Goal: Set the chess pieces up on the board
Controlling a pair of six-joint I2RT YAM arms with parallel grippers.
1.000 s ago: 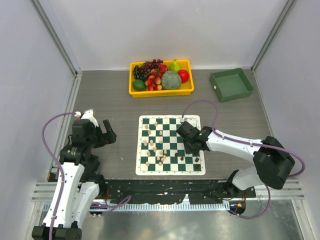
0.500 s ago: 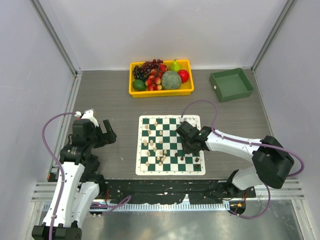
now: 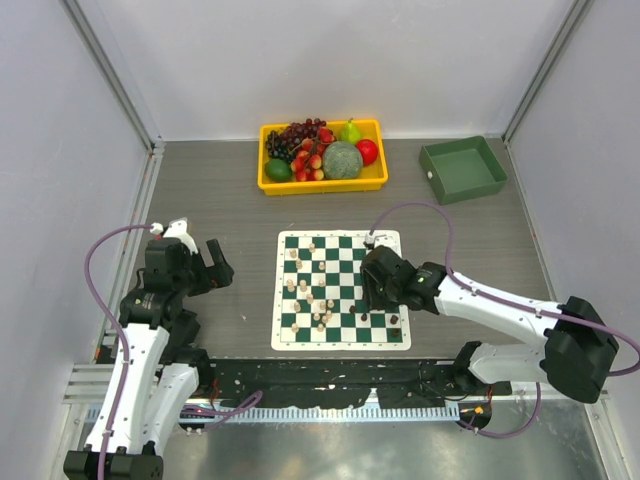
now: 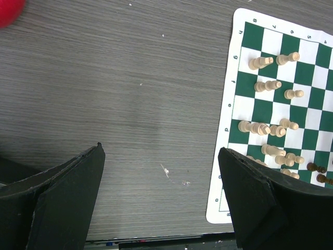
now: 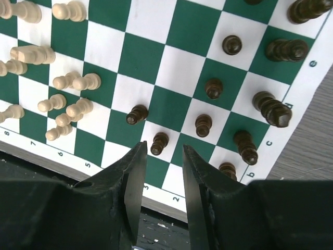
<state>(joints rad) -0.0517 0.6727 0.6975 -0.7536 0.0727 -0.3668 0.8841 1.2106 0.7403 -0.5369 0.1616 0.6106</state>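
The green and white board (image 3: 340,243) lies on the table between the arms. Several light pieces (image 3: 308,295) stand scattered on its left half, and several dark pieces (image 3: 396,320) stand near its right front corner. My right gripper (image 3: 373,293) hovers over the board's right side. In the right wrist view it (image 5: 163,147) is open by a narrow gap. A dark pawn (image 5: 159,143) stands at its tips, near the left finger, not clamped. My left gripper (image 3: 218,262) is wide open over bare table left of the board (image 4: 232,78), shown in the left wrist view (image 4: 160,148).
A yellow tray (image 3: 320,187) of fruit stands at the back centre. A green bin (image 3: 462,170) stands at the back right. The board's front border (image 5: 171,190) lies close to the table's near edge and metal rail. A red object (image 4: 9,8) shows in the left wrist view's top corner.
The right arm's elbow has swung out to the right and lower. Its gripper has stayed over the board's right side, shifting slightly. The left arm has not moved.
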